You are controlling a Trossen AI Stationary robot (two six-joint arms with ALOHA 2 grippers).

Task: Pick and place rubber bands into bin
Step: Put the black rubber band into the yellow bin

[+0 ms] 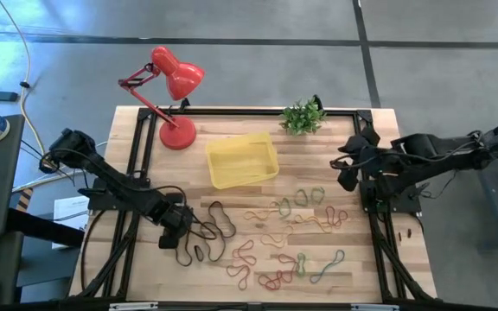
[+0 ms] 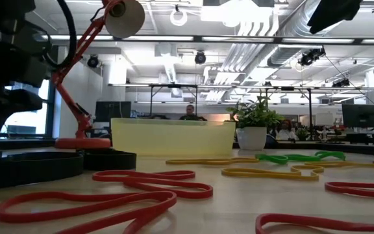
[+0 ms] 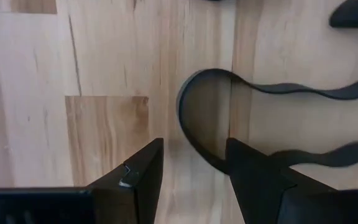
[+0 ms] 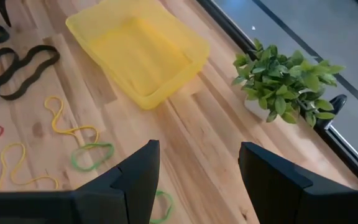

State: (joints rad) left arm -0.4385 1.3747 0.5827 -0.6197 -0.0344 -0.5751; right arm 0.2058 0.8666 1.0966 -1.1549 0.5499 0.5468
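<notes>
The rubber bands lie loose on the wooden table. Large black ones (image 1: 216,226) are at the near left, and red, orange, green and tan ones (image 1: 294,233) are spread across the near middle. The yellow translucent bin (image 1: 242,160) stands flat at the table's middle. My left gripper (image 1: 182,228) is low over the black bands, open, pointing down. The looped end of one black band (image 3: 188,118) lies between its fingers (image 3: 194,146). My right gripper (image 1: 346,173) waits open above the table's right side, looking toward the bin (image 4: 138,53). My left gripper comes from above, with its fingers on either side of the black band's looped end (image 3: 197,146), which lies flat on the table. One finger (image 3: 247,174) covers the band where it runs beneath it, and I cannot tell whether it touches.
A red desk lamp (image 1: 173,86) stands at the far left of the table, beside the bin. A small potted plant (image 1: 303,115) sits at the far edge. Black frame rails run along the table's sides. Bare wood lies between the bin and the bands.
</notes>
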